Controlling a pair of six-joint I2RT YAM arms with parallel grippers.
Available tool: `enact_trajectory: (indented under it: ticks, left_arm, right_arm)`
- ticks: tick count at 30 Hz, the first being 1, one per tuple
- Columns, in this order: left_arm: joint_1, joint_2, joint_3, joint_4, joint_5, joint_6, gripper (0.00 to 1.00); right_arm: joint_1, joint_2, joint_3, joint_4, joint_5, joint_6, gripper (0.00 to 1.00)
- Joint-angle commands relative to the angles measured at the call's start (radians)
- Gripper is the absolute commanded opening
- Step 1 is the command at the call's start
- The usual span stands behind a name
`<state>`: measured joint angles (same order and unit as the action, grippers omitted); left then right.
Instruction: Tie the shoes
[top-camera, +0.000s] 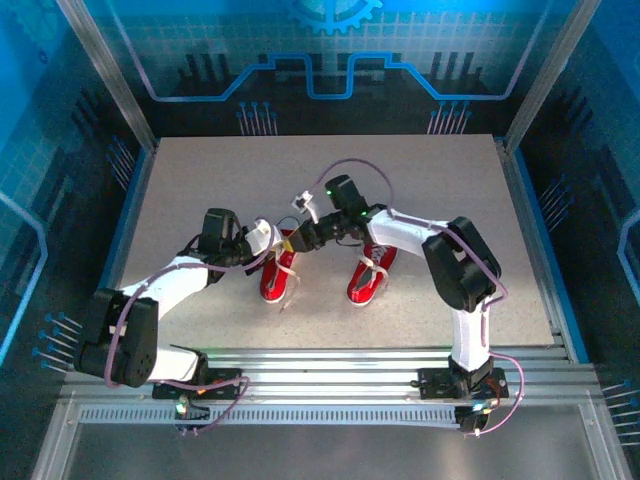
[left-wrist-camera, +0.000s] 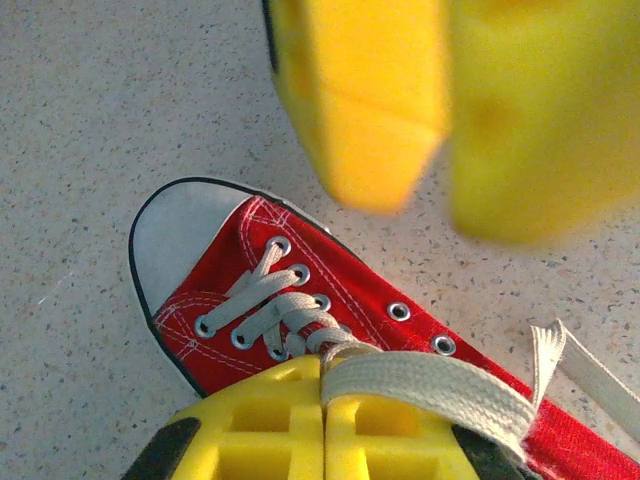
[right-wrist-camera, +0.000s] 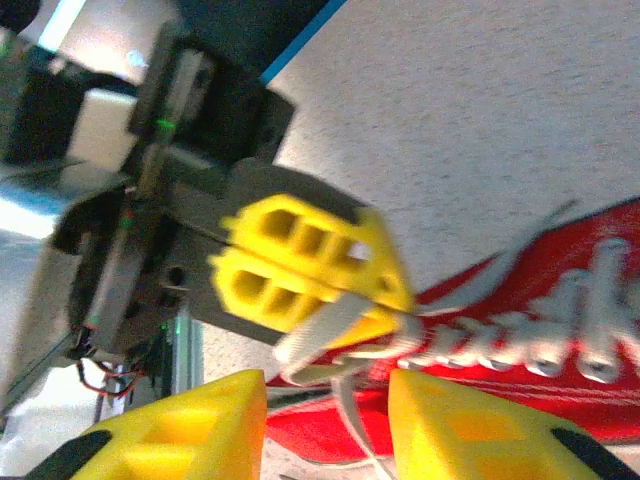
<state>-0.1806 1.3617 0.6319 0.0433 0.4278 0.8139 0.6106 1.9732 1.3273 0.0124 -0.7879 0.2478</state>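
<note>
I have the left hand (left-wrist-camera: 325, 405) shut on a white lace (left-wrist-camera: 430, 385) of a red shoe (left-wrist-camera: 360, 290). Right hand (right-wrist-camera: 328, 410) open — gripping nothing

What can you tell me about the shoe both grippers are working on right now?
The shoe is a red canvas low-top with a dark-edged white toe cap, metal eyelets and flat white laces. It sits upright on the speckled table, left of its twin in the top view. The left gripper is shut on one lace drawn from the upper eyelets; the right gripper is open close beside it.
</note>
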Motion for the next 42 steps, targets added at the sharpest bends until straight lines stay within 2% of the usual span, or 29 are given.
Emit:
enact_trajectory:
  ticks: [1,3,9,25,31,38,42]
  left_arm:
    - [-0.010,-0.030,-0.023,-0.011,0.037,0.022,0.02]
    - [-0.013,-0.031,-0.022,-0.012,0.037,0.021,0.02]
    - [-0.017,-0.026,-0.021,-0.011,0.038,0.018,0.02]
    - [-0.023,-0.021,-0.017,-0.014,0.021,0.011,0.02]
    - [-0.023,-0.017,-0.015,-0.012,0.023,0.010,0.02]
    - [-0.023,-0.007,-0.008,-0.010,0.026,-0.001,0.02]
    - [-0.023,-0.010,-0.002,-0.019,0.022,-0.006,0.02]
  right_arm:
    - [-0.018,0.027,0.047,-0.043,-0.002,0.038,0.40]
    - [-0.014,0.064,0.075,-0.065,-0.018,0.038,0.41]
    - [0.014,0.129,0.071,0.028,-0.071,0.087,0.43]
    - [0.031,0.165,0.055,0.058,-0.062,0.114,0.45]
    - [0.019,0.156,-0.011,0.175,-0.054,0.182,0.45]
    - [0.030,0.169,-0.009,0.215,-0.059,0.207,0.45]
    - [0.033,0.173,0.001,0.201,-0.058,0.199,0.39]
